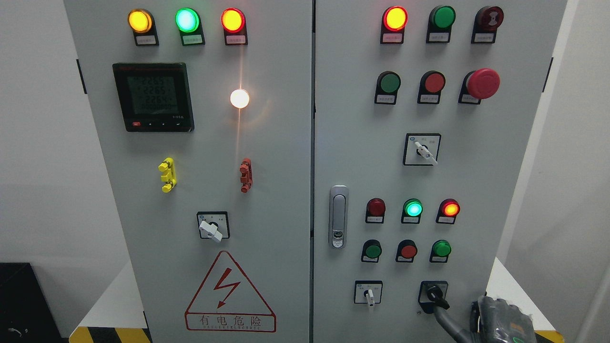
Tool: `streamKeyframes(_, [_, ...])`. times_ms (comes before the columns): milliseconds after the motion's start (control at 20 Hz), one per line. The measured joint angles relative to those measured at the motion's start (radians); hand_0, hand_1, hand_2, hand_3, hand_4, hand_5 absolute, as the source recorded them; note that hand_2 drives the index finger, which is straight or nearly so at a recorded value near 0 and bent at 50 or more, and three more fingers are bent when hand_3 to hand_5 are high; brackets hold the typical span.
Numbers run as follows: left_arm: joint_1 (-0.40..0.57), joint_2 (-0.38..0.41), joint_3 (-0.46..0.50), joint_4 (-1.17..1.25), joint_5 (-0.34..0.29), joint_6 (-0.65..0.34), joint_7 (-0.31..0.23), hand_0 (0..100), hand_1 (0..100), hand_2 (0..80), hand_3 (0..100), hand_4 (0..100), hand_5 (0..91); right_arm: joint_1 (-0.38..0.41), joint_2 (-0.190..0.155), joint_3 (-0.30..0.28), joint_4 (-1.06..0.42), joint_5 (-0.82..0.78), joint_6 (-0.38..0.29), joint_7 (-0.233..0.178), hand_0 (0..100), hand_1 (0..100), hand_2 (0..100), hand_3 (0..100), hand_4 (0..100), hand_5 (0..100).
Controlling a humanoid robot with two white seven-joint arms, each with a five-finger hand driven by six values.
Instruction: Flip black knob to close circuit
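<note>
Your right hand comes in at the lower right corner, dark grey and mostly cut off by the frame edge. You can see one finger stretched up and to the left, its tip touching or just under the black knob; whether the other fingers are curled or slack you cannot tell. That knob sits just above and left of your hand, on the grey cabinet, its lever pointing down toward the hand. Further left of it sits a white-handled selector switch, and above it a green push button.
</note>
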Motion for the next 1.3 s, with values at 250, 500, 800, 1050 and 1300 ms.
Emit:
streamKeyframes(250, [0.000,0.000,0.000,0.000,0.000,0.000,0.000,12,56,0.0,0,0,0.0,0.002,0.002,-0.002,-0.004,-0.001,-0.005,0.000,0,0,89,100,91,91])
streamKeyframes(500, [0.000,0.000,0.000,0.000,0.000,0.000,0.000,12,56,0.0,0,0,0.0,0.003,0.004,-0.002,-0.007,-0.002,-0.006,0.000,0,0,89,100,91,91])
streamKeyframes(800, [0.000,0.000,0.000,0.000,0.000,0.000,0.000,12,56,0.0,0,0,0.0,0.003,0.005,0.001,-0.009,-0.022,-0.024,-0.001,0,0,89,100,91,91])
streamKeyframes(1050, [0.000,0.000,0.000,0.000,0.000,0.000,0.000,12,56,0.0,0,0,0.0,0.007,0.006,0.013,-0.007,-0.040,-0.031,-0.034,0,0,89,100,91,91])
streamKeyframes(1300, [0.000,0.000,0.000,0.000,0.000,0.000,0.000,12,56,0.0,0,0,0.0,0.021,0.006,0.031,-0.006,-0.063,-0.027,-0.056,0,0,89,100,91,91])
